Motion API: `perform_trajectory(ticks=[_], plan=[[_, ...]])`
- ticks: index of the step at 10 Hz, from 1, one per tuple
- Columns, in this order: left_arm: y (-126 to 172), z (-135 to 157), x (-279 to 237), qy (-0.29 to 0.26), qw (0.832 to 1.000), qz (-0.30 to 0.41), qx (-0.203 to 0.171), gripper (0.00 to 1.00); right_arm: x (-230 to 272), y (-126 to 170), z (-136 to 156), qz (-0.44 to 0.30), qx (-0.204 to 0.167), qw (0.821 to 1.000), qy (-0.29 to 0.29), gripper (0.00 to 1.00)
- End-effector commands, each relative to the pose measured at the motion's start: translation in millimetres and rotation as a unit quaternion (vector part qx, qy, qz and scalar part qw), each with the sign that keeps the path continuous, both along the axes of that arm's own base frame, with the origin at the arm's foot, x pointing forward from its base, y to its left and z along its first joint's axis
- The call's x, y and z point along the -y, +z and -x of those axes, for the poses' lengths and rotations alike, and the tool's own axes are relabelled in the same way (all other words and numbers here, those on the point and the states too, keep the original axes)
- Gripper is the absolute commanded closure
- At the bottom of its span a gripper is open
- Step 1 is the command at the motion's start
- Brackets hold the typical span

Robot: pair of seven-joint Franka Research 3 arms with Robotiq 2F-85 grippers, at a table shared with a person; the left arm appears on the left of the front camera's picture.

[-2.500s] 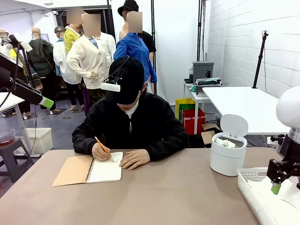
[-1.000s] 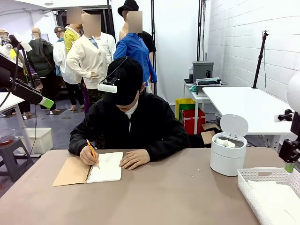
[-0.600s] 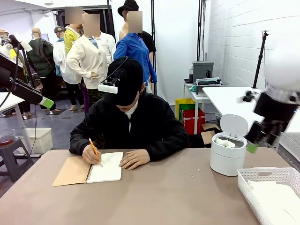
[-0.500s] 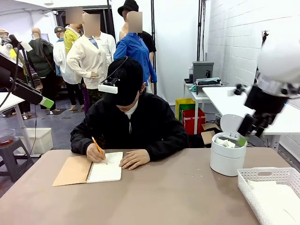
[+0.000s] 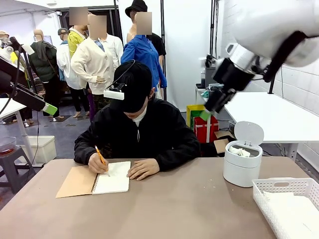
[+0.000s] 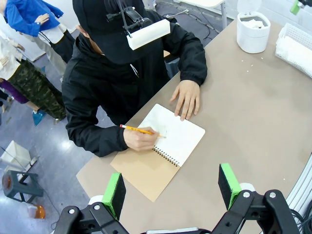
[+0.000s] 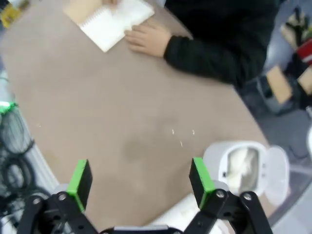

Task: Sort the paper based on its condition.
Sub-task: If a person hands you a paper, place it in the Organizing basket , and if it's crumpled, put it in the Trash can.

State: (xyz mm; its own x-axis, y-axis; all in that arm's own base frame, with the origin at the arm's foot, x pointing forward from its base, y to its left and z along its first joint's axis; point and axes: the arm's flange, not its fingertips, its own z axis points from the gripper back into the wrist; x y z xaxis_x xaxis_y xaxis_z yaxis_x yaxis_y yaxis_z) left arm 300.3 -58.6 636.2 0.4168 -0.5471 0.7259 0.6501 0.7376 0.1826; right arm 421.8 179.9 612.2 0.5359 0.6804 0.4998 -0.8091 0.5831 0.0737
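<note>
A crumpled paper wad (image 5: 239,152) lies in the small white bin (image 5: 241,172), whose lid stands up. Smooth white sheets (image 5: 294,215) lie flat in the white mesh basket (image 5: 280,186) at the front right. My right gripper (image 5: 207,111) hangs high in the air, up and to the left of the bin, open and holding nothing; its wrist view looks down past the pads (image 7: 200,176) at the bin (image 7: 222,153) and the wad (image 7: 239,163). My left gripper (image 6: 171,187) is open and holding nothing, high above the near table edge.
A person in black sits at the far side, writing with a pencil (image 5: 101,157) in a spiral notebook (image 5: 94,179) with a brown cover; the other hand (image 5: 143,169) rests beside the page. The brown table (image 5: 179,209) has bare room in the middle.
My right arm has swung up from the basket at the right edge and leftward, past the bin, staying open. The person keeps writing.
</note>
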Motion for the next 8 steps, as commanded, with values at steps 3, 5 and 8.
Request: perform_trajectory(ticks=[3,5,8], plan=[[-0.2,0.1,-0.2,0.003,1.000,-0.002,0.000,0.00,-39.8,23.0,-4.3,-0.073,0.037,0.997,0.013,0.00],[-0.2,0.1,-0.2,0.003,1.000,-0.002,0.000,0.00,-57.9,35.8,5.8,-0.083,0.030,0.996,-0.032,0.00],[-0.2,0.1,-0.2,0.003,1.000,-0.002,0.000,0.00,-73.4,43.6,7.5,-0.078,0.026,0.995,-0.050,0.00]])
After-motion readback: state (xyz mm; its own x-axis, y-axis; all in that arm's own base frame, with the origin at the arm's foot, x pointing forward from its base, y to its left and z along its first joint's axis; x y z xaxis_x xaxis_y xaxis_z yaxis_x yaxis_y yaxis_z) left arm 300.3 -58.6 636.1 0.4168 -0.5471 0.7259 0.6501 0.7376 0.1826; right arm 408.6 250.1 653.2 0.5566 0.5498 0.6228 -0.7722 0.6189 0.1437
